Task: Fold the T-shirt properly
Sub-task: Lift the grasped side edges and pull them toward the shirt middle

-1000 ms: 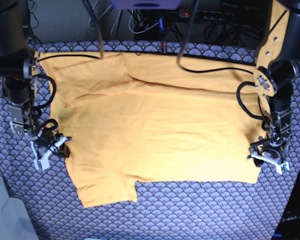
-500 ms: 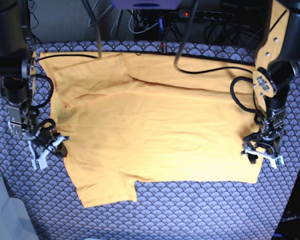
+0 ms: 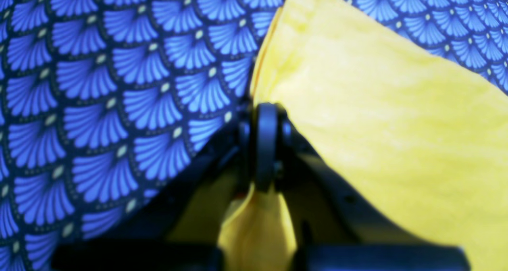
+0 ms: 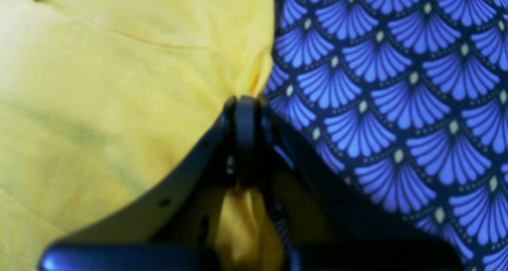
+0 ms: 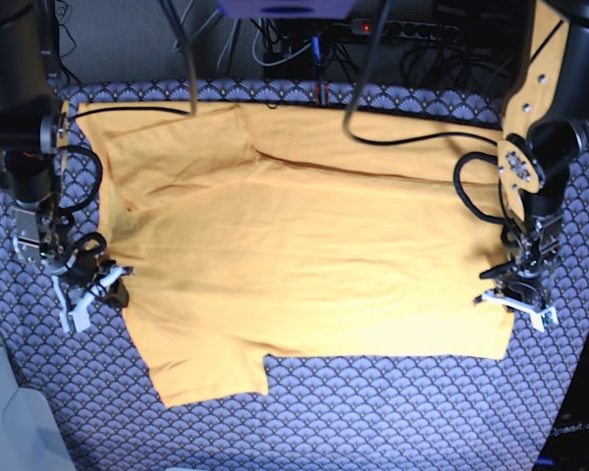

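Both sets of fingers are clamped on cloth: in the left wrist view the left gripper (image 3: 266, 144) is pinched tight on an edge of the shirt (image 3: 389, 136), with a tuft of yellow fabric bunched out behind the closed fingers (image 3: 266, 120); in the right wrist view the right gripper (image 4: 246, 140) bites the opposite edge in the same way, a small fold of fabric gathered at its tip. In the base view the left gripper (image 5: 518, 294) sits at the right edge of the shirt, close to the near right corner of the hem, and the right gripper (image 5: 86, 289) at the left edge, just above the near sleeve. Between them the shirt (image 5: 304, 255) lies spread almost flat across the middle of the desk (image 5: 373, 422), which is covered in a purple fan-patterned cloth; its collar end points left and its hem right. The far sleeve lies turned in over the body at far left, a long crease runs along the far side, and a black cable (image 5: 412, 137) trails over the far right part of the fabric. By the look of it the folding is under way: the far side, with its sleeve, is already folded in over the body, and the grippers now hold the shirt's two ends for the next fold. What is left is likely the fold of the near half away toward the far edge, then the near sleeve and a final halving.
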`<act>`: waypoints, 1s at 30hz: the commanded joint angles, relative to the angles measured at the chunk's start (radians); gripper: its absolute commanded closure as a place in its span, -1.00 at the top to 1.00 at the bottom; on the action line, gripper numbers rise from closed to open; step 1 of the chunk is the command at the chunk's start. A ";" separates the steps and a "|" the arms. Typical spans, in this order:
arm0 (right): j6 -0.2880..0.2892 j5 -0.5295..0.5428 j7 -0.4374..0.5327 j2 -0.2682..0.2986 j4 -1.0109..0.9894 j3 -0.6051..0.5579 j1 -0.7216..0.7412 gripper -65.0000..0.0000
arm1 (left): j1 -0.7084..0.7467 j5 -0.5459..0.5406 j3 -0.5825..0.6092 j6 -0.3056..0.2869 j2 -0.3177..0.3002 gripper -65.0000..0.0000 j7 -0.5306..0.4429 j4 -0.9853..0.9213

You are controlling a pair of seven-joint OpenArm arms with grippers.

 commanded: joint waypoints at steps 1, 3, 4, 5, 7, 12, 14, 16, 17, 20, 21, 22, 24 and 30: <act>0.014 0.002 0.021 0.019 0.012 0.003 0.027 -1.00 | -0.023 0.006 -0.001 -0.008 -0.004 -1.00 0.058 0.004; 0.014 0.002 0.023 0.020 0.012 0.003 0.027 -1.00 | -0.024 0.006 -0.001 -0.009 -0.004 -1.00 0.080 0.032; 0.014 0.002 0.023 0.020 0.013 0.003 0.027 -1.00 | -0.023 0.006 -0.001 -0.009 -0.004 -1.00 0.090 0.053; 0.014 0.002 0.023 0.020 0.013 0.003 0.028 -1.00 | -0.021 0.006 -0.001 -0.011 -0.004 -1.00 0.106 0.083; 0.014 0.002 0.023 0.028 0.013 0.003 0.028 -1.00 | -0.008 0.006 -0.001 -0.013 -0.004 -1.00 0.150 0.130; 0.014 0.002 0.023 0.033 0.013 0.004 0.028 -1.00 | 0.034 0.004 -0.003 -0.013 0.010 -1.00 0.218 0.253; 0.014 0.002 0.021 0.039 0.029 0.004 0.027 -1.00 | 0.060 0.004 -0.003 -0.013 0.035 -1.00 0.253 0.328; 0.014 0.004 0.016 0.043 0.067 0.004 0.005 -1.00 | 0.094 0.004 0.000 -0.013 0.051 -1.00 0.287 0.417; 0.014 0.005 0.001 0.045 0.102 0.006 -0.015 -1.00 | 0.111 0.004 0.003 -0.013 0.068 -1.00 0.305 0.466; 0.014 0.005 -0.063 0.046 0.264 0.007 -0.085 -1.00 | 0.143 0.004 0.005 -0.013 0.102 -1.00 0.353 0.587; 0.014 0.005 -0.099 0.046 0.339 0.007 -0.114 -1.00 | 0.149 0.004 0.005 -0.014 0.110 -1.00 0.373 0.618; 0.014 0.004 -0.132 0.046 0.415 0.009 -0.148 -1.00 | 0.154 0.004 0.005 -0.014 0.116 -1.00 0.393 0.644; 0.014 0.004 -0.186 0.046 0.561 0.010 -0.213 -1.00 | 0.158 0.004 0.003 -0.014 0.117 -1.00 0.426 0.689; 0.014 0.004 -0.309 0.046 0.906 0.018 -0.371 -1.00 | 0.232 0.004 0.003 -0.014 0.130 -1.00 0.474 0.830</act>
